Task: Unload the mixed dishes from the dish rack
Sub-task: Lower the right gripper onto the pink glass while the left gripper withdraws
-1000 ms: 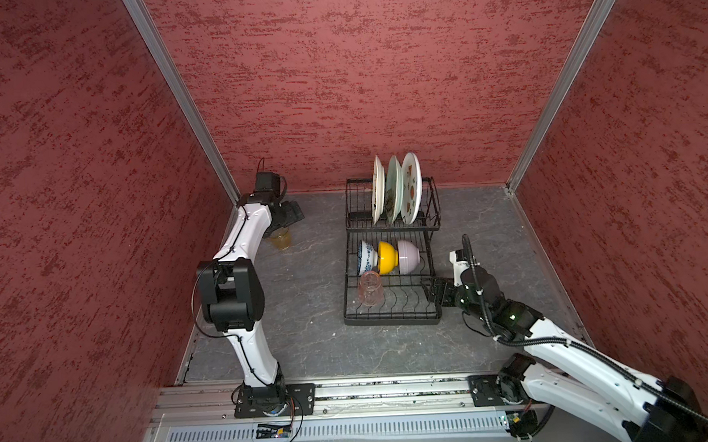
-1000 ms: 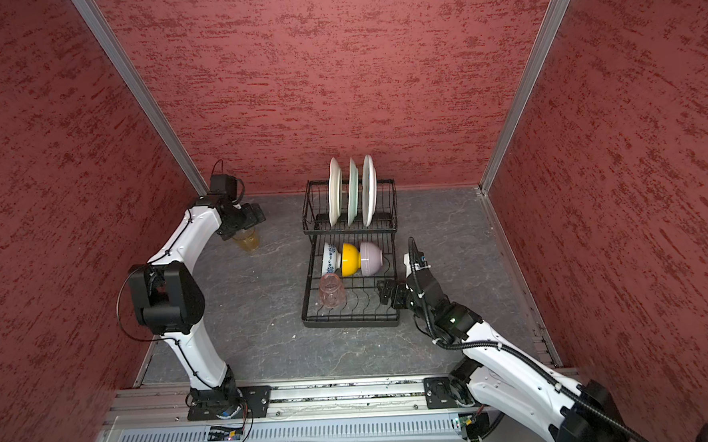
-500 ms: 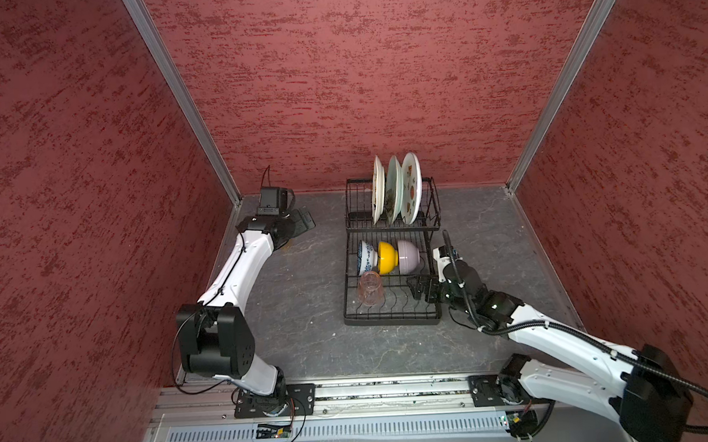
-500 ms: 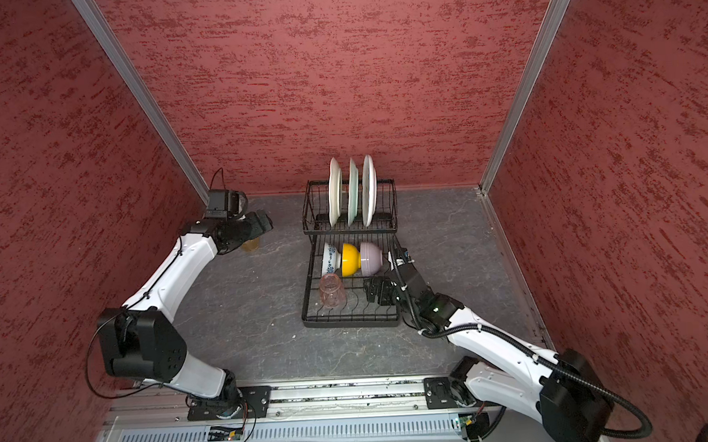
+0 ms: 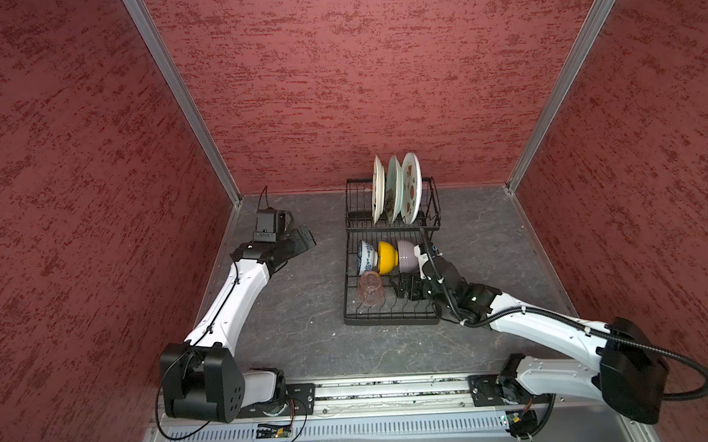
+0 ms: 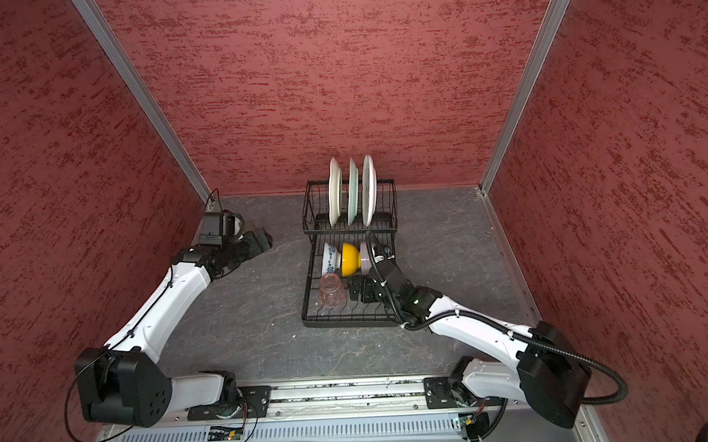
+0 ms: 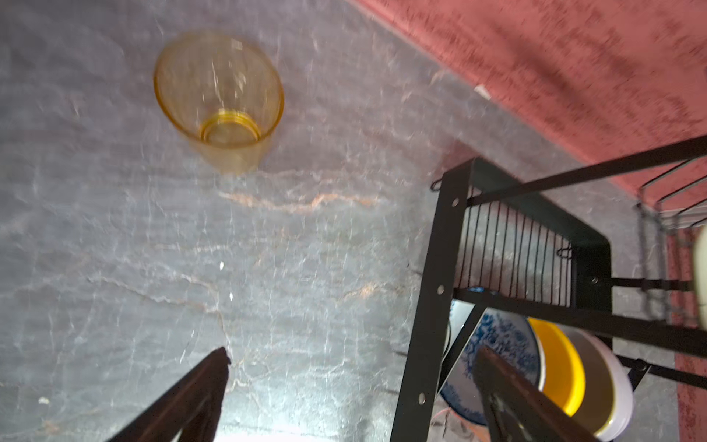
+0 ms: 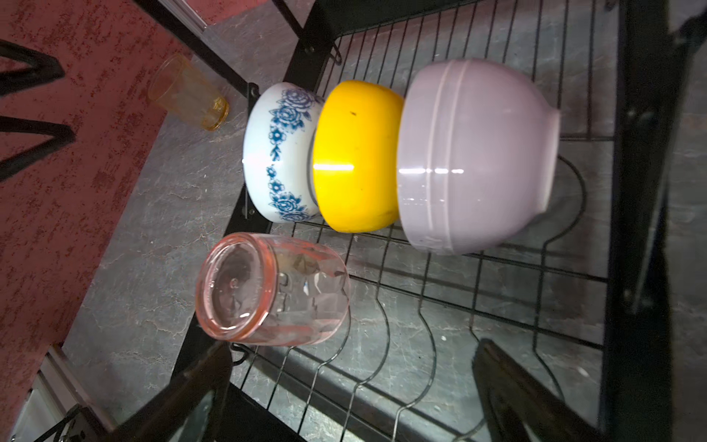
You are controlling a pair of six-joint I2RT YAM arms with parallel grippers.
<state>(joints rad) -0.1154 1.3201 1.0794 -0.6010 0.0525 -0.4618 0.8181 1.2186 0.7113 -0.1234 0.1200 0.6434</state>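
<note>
Plates (image 5: 394, 191), three white patterned ones, stand on edge in the raised back tier of the dish rack (image 5: 384, 321), which sits toward the back of the grey bench (image 5: 299, 316). Front tier: blue-white bowl (image 8: 279, 153), yellow bowl (image 8: 355, 157) and pale pink bowl (image 8: 474, 153) on edge in a row, each nested against the next. Pinkish glass (image 8: 271, 291) sits on the front tier wires just in front of the bowls, base toward the right wrist camera; looks mouth-down in both top views. Right claw (image 8: 354, 346) is over the front tier, jaws apart, nothing between them, tips just beside the pinkish glass; whether a tip touches it, cannot tell. Amber glass (image 7: 222, 103) is out of the rack, upright on the bench to the left of the back tier, mouth up. Left claw (image 7: 352, 356) hangs above the bench near the amber glass, jaws wide apart, empty, clear of the glass.
</note>
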